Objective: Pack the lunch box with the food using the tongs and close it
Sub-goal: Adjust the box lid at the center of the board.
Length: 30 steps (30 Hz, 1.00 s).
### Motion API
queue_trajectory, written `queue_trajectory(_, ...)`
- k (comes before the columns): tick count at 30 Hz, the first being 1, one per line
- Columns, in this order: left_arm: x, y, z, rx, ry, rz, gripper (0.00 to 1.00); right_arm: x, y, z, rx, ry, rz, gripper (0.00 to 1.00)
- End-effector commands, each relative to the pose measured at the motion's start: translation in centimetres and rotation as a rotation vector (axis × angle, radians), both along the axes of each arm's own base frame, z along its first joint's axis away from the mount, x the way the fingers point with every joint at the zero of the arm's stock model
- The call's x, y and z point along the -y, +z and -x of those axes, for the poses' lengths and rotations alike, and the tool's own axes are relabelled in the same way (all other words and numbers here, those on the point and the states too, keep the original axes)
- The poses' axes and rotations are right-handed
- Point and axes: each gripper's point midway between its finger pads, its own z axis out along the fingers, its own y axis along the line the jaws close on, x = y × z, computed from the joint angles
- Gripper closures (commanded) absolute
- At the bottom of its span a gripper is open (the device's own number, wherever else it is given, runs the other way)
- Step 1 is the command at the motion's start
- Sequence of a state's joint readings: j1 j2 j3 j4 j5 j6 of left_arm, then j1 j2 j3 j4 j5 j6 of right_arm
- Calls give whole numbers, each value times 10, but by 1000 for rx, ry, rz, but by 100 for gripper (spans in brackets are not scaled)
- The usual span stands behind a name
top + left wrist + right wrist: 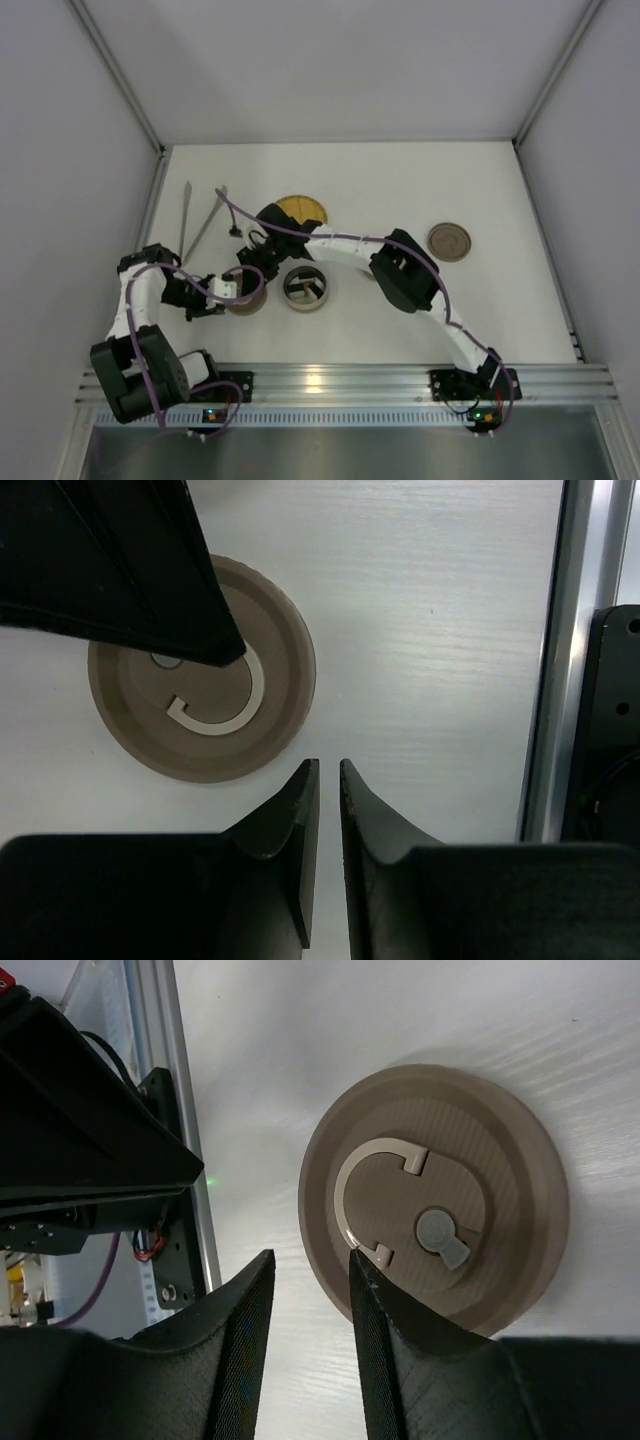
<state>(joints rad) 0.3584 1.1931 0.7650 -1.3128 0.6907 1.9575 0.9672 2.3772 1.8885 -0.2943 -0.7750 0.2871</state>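
Observation:
A round brown lid with a pale curved handle lies flat on the white table, left of the open round metal lunch box. My left gripper hovers just beside the lid's rim, jaws almost together with nothing between them. My right gripper stands open over the same lid; one fingertip sits above the rim by the handle's end, the other over bare table. The tongs lie at the back left, untouched. The food is not plainly visible; shapes inside the box are too small to name.
A yellow woven plate sits behind the box, partly hidden by my right arm. A second brown disc lies to the right. The metal rail runs along the near edge, close to my left gripper.

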Motion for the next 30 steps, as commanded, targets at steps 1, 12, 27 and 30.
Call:
queue_trajectory(1, 11, 3, -16, 220, -257, -6, 81, -7, 5, 6, 25, 26, 3, 65)
queue_trajectory(12, 12, -14, -36, 299, -253, -56, 76, -3, -38, -12, 55, -64, 150, 67)
queue_trajectory(27, 13, -31, -64, 514, -325, -118, 79, -1, -59, -21, 30, -123, 228, 69)
queue_trajectory(30, 14, -33, -68, 549, -322, -120, 75, 0, -59, -21, 19, -125, 230, 70)
